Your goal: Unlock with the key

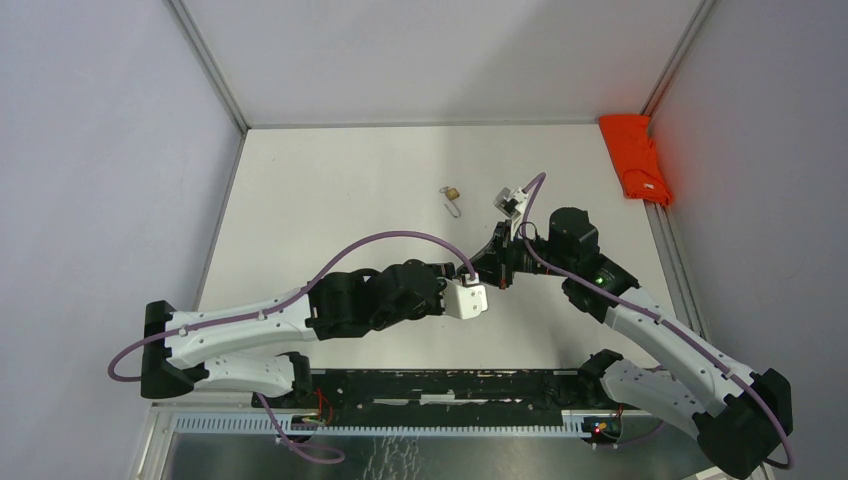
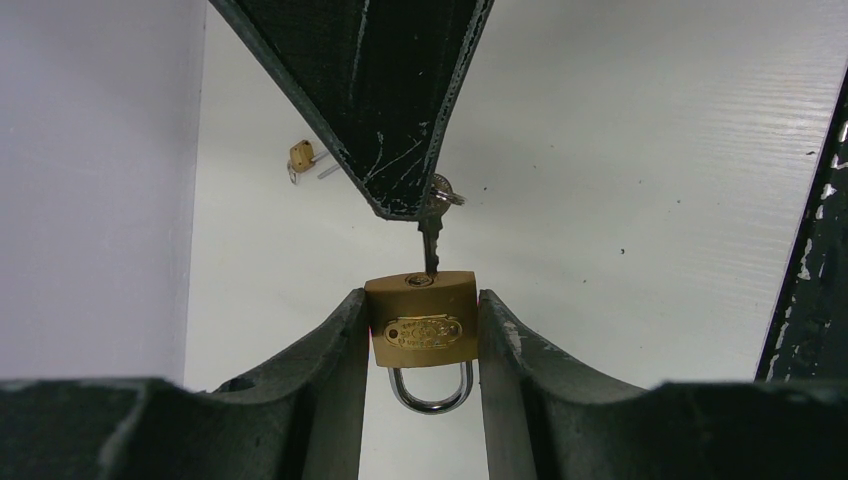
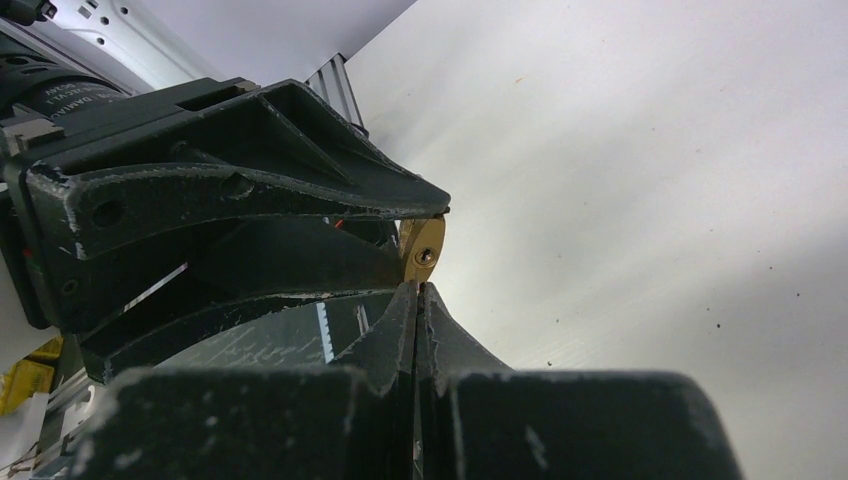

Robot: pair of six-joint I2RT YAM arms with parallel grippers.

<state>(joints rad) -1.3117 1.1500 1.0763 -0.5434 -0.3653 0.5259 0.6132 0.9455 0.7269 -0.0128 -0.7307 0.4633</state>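
You have the brass padlock (image 2: 420, 330) clamped in the left gripper (image 2: 422, 296). Its two fingers (image 2: 330, 350) are partly open and press on the lock's two narrow sides. In the left wrist view the keyhole face shows at the top of the lock and the steel shackle (image 2: 430, 392) points down in the picture, hanging between the fingers. Both legs of the shackle run into the body.

Your right gripper (image 3: 417, 292) comes in from the opposite side with its jaws pressed together, pinching the key (image 2: 431, 240) by its head. The key's blade lines up with the lock and its tip meets the keyhole. Most of the blade is outside the lock, and you cannot tell how deep the tip sits. In the right wrist view only a sliver of the brass body shows past the fingertips.

From the top camera, the two grippers meet above the desk (image 1: 330, 200), a little right of its middle and about halfway between the near and far edges. The lock itself is hidden there by the wrists.

A second small brass padlock (image 1: 452, 192) lies flat on the desk, farther back toward the far edge and well apart from both grippers. An orange object (image 1: 635, 158) sits at the far right corner.
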